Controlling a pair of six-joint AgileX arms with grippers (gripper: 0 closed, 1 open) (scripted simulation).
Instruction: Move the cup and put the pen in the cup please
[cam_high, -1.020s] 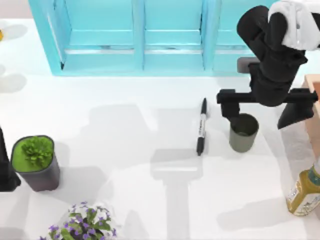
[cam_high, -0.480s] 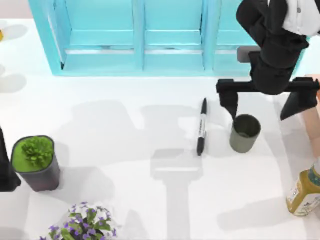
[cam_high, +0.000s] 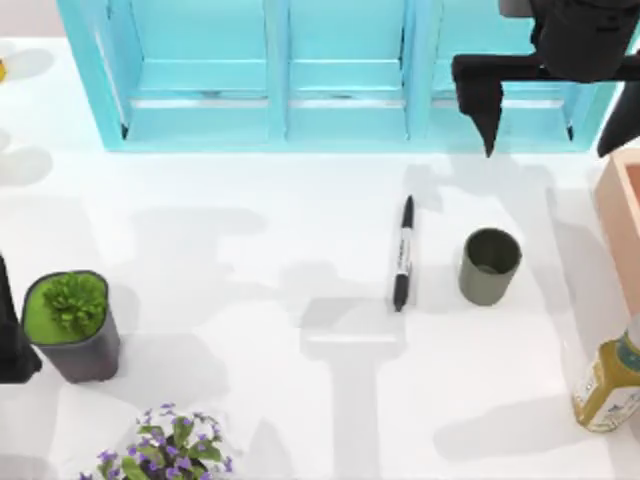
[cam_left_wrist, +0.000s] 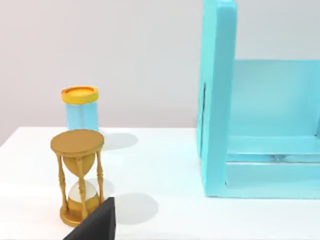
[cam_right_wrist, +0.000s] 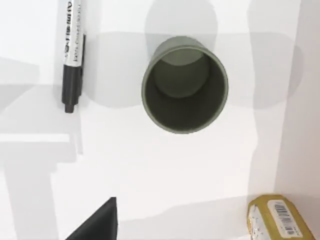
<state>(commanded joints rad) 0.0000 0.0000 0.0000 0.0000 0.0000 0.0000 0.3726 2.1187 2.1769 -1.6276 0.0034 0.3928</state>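
The olive-grey cup stands upright on the white table, right of centre, and its dark inside is bare in the right wrist view. The black pen with its white label band lies flat just left of the cup, a small gap apart. My right gripper hangs open high over the back of the table, in front of the teal cabinet, well clear of the cup and holding nothing. My left gripper is parked at the table's left edge, and one dark fingertip stands far off centre in its wrist view.
A teal cabinet runs along the back. A wooden box and a yellow bottle sit at the right edge. A grey pot with a green plant and purple flowers stand front left. An hourglass and a blue jar stand far left.
My right gripper has lifted from around the cup and drawn back toward the cabinet, staying open. The cup and pen have stayed where they were.
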